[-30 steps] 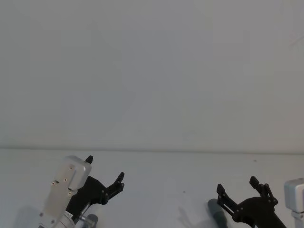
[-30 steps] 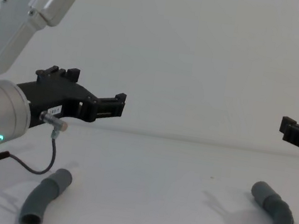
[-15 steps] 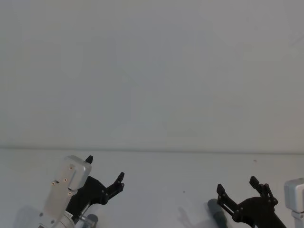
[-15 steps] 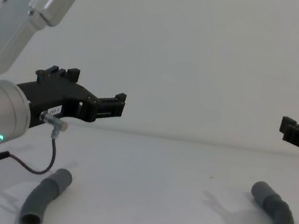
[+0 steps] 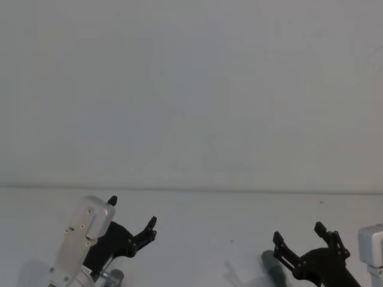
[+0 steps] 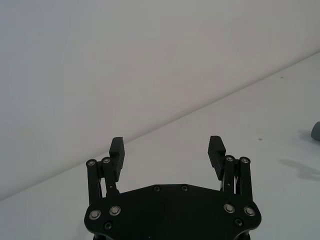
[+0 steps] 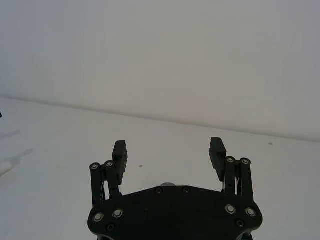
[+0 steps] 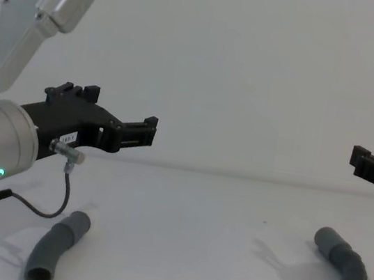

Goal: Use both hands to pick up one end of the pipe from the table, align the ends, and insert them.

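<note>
Seen from the head, the dark grey ribbed plastic left pipe piece [image 5: 116, 275] lies almost wholly under the black two-finger left gripper [image 5: 131, 213] and its silver-grey arm [image 5: 82, 234]; just a stub shows at the bottom edge. The dark grey plastic right pipe piece [image 5: 271, 268] is half covered by the black two-finger right gripper [image 5: 298, 233] and cut off by that same edge. From the chest, the right gripper runs out past the right edge behind its fingertip. The small white label [image 8: 68, 137] on the left gripper is too small to read. Which cuff carries the white tip, I cannot tell.
</note>
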Tool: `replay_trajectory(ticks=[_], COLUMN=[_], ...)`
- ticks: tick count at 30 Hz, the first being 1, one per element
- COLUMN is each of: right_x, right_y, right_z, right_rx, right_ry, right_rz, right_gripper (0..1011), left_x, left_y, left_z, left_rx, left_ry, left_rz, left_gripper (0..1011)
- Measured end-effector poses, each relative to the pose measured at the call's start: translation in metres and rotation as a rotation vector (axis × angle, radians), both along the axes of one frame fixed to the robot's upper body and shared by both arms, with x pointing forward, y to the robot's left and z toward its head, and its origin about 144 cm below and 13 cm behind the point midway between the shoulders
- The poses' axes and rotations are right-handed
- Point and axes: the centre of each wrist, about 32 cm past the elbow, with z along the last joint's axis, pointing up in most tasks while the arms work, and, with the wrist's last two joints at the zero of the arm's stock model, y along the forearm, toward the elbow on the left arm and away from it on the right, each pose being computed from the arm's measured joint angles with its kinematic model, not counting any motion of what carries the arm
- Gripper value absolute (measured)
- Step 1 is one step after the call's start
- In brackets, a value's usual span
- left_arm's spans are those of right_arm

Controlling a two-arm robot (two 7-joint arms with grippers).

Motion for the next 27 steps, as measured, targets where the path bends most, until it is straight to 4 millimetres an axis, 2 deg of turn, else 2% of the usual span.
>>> replay_trajectory(ticks=[27], right_x=[0.0], right_y=[0.0], right_z=[0.0], right_rx=[0.0], right_ry=[0.0], right_rz=[0.0], right_gripper=[1001], left_x=[0.0], left_y=[0.0], left_z=[0.0], left_rx=[0.0], left_ry=[0.0], left_rz=[0.0], left_gripper=[1001])
